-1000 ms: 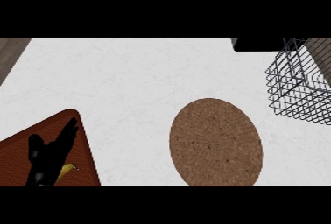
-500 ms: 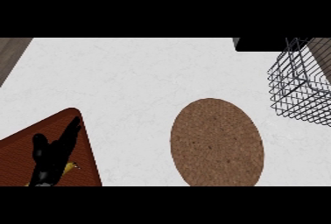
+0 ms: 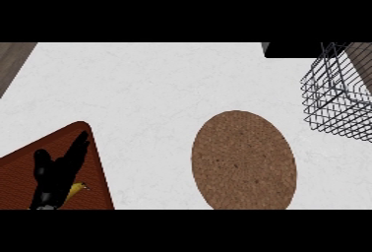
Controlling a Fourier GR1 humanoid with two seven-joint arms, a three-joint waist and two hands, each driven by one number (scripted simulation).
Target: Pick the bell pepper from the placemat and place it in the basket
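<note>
1. Your left hand (image 3: 56, 172) comes in at the lower left, over the red-brown placemat (image 3: 18, 172). Its fingers lie stretched out and roughly straight, pointing up and to the right, with the thumb apart on the left. It is released and grasps nothing.

2. A small yellow sliver (image 3: 76, 189) peeks out just beside the hand's lower right edge. You can judge this to be the bell pepper, since it sits on the placemat as the task says, but so little of it shows that its shape cannot be confirmed. The hand covers most of it.

3. The hand probably sits there because the pepper is under it: a flat, open hand above the thing is what you would want before closing round it. Whether the fingers touch the pepper cannot be told.

4. The wire basket (image 3: 335, 96) stands at the far right, well apart from the placemat, with the round cork mat (image 3: 243, 160) lying on the white counter (image 3: 152, 88) between them. So the carry will have to cross over that mat.

5. Your right hand is not in view.

6. The task looks to be at its start: the pepper is not yet lifted and nothing shows in the visible part of the basket.
</note>
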